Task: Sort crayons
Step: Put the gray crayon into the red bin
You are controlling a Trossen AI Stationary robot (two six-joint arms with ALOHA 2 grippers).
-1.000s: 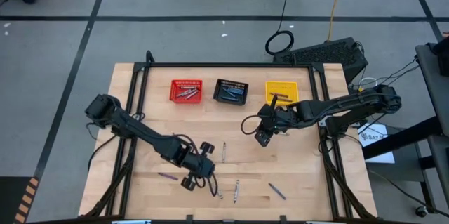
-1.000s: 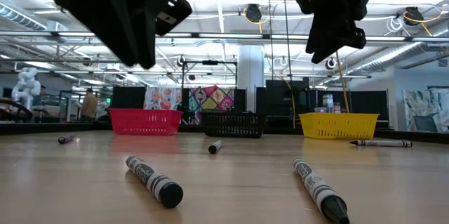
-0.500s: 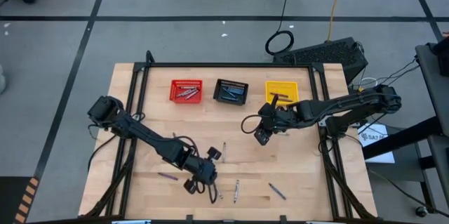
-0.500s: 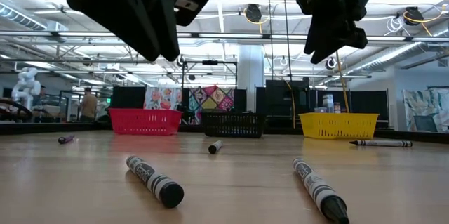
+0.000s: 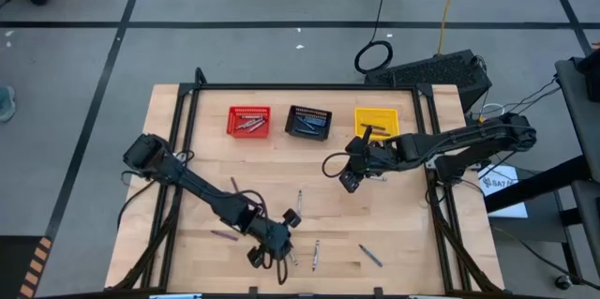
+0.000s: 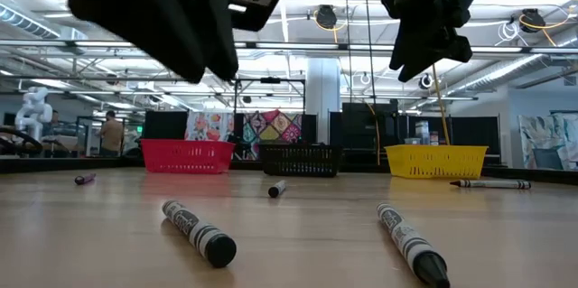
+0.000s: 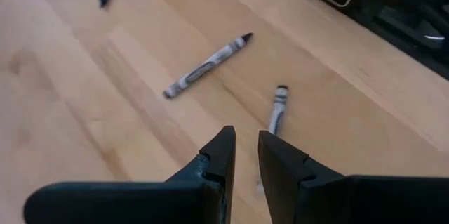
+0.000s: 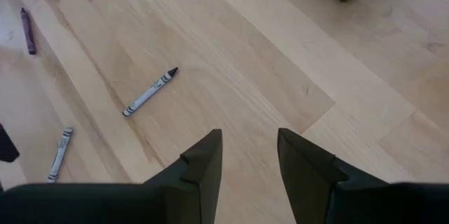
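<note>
Crayons (image 5: 316, 254) lie scattered on the near half of the table (image 5: 412, 233); only the overhead view shows more inside the red basket (image 5: 248, 121). The left gripper (image 7: 243, 155) hangs low over a grey one (image 7: 278, 109), fingers narrowly apart, empty. The right gripper (image 8: 249, 155) hovers mid-table, partly open, empty.

Wooden table (image 5: 197, 158) with a black frame (image 5: 309, 87) along its far edge. Three little mesh baskets in a row near that edge: red basket (image 5: 248, 121), black basket (image 5: 308, 122), yellow basket (image 5: 376, 122). Grey floor (image 5: 234, 18) all around. Coiled cable (image 5: 373, 56) lying on it behind the table. Person (image 6: 111, 133) standing far back in the room
</note>
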